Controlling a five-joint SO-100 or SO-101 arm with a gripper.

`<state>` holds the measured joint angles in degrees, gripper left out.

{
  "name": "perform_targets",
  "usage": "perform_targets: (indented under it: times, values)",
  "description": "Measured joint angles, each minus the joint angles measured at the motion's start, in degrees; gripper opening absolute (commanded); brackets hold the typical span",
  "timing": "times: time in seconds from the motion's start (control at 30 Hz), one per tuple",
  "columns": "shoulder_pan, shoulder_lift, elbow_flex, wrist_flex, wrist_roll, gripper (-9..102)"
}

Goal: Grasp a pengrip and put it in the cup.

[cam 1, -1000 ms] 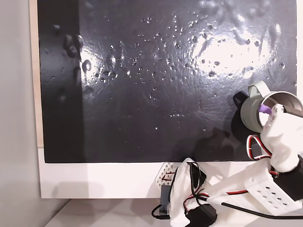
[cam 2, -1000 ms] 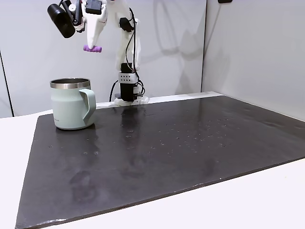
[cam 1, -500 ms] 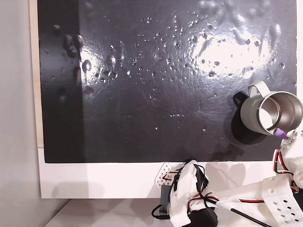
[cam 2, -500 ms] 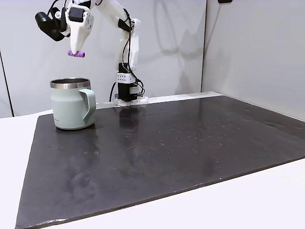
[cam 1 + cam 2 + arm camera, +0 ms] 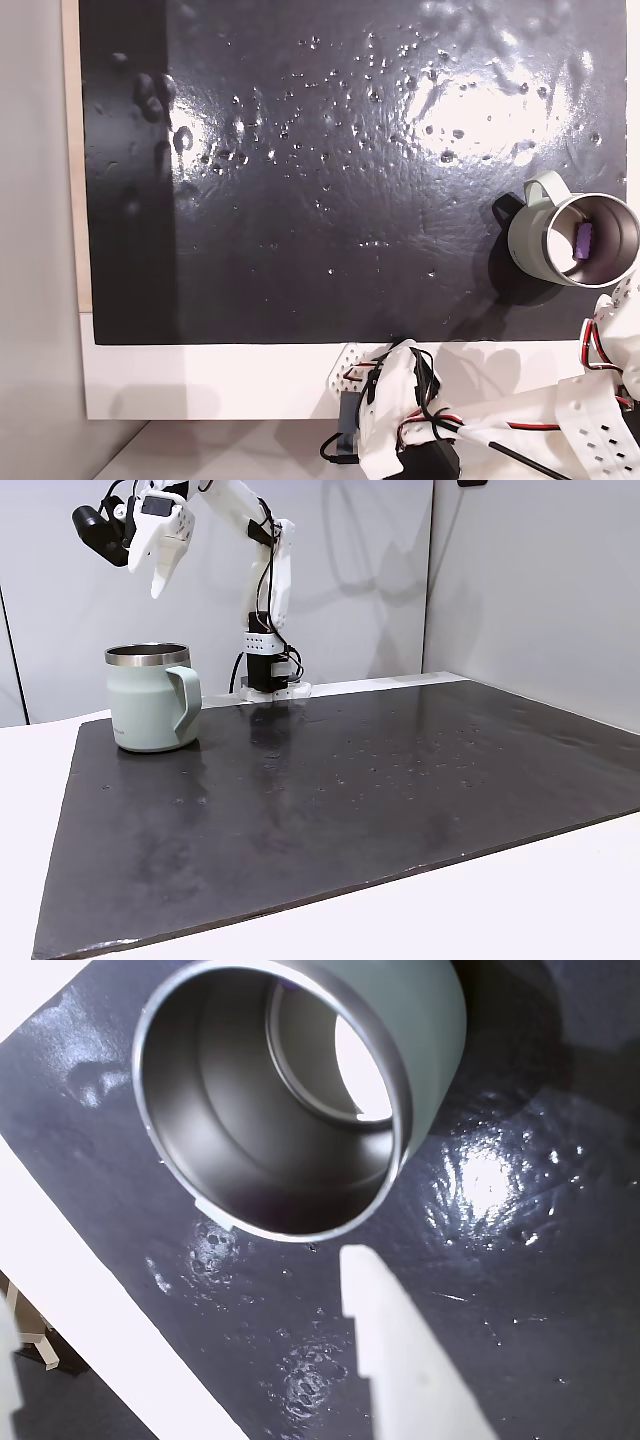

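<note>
Inside the cup (image 5: 527, 245), the pengrip (image 5: 582, 239) rests against the steel wall; directly above, the gripper (image 5: 158, 577) hangs released and empty, jaws apart.

A white table (image 5: 560, 890) carried a black mat (image 5: 330, 180). The cup (image 5: 150, 712) stood on the mat's corner nearest the arm's base (image 5: 266, 670).

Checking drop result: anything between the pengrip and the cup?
Nothing visible. The pengrip already lies inside the cup. The tool hangs open above the cup, holding nothing.
</note>
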<state>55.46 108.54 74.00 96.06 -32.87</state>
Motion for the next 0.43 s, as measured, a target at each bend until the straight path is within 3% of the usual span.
perform_targets:
  times: [0.43]
  values:
    - [0.00,0.00,0.44,-1.49,0.09,32]
